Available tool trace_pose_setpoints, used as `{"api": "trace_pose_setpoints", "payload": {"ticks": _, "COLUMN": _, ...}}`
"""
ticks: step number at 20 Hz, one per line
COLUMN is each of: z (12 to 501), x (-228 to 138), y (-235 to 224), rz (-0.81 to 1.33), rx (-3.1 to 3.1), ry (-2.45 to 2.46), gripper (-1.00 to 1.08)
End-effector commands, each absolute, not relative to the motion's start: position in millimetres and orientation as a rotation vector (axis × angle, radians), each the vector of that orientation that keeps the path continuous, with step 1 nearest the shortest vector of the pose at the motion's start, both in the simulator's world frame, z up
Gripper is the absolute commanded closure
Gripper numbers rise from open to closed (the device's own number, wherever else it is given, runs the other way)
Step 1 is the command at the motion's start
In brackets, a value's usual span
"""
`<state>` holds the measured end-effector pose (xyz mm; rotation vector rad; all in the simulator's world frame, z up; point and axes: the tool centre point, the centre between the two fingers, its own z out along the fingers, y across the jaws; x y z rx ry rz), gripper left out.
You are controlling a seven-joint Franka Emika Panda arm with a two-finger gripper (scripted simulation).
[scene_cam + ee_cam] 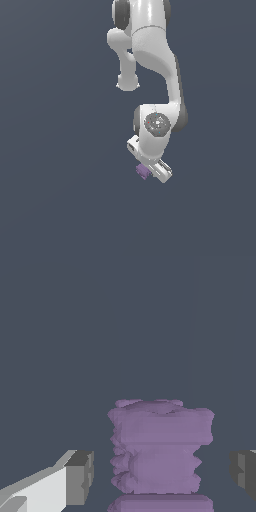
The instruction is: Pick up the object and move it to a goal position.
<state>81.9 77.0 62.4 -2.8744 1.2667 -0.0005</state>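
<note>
The object is a small pale purple grooved block, lying on the dark grey floor just at the exterior view's left of the white hand. In the wrist view the object sits between the two grey fingertips. My gripper is open around it: one fingertip and the other fingertip stand on either side, each with a visible gap to the block. The fingers do not touch it. In the exterior view the fingertips themselves are mostly hidden by the hand.
The white arm reaches down from the top of the exterior view. A plain dark grey floor surrounds the object. No goal marker shows.
</note>
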Motion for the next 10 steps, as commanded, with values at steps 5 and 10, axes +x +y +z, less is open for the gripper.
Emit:
{"api": "trace_pose_setpoints", "payload": {"ticks": 5, "z": 40.4, "x": 81.8, "y": 77.0, "rz": 0.0, "rx": -2.874, "ry": 1.27, "gripper": -0.92}}
{"api": "trace_pose_setpoints", "payload": {"ticks": 10, "z": 41.5, "x": 82.8, "y": 77.0, "rz": 0.0, "rx": -2.874, "ry": 1.27, "gripper": 1.08}}
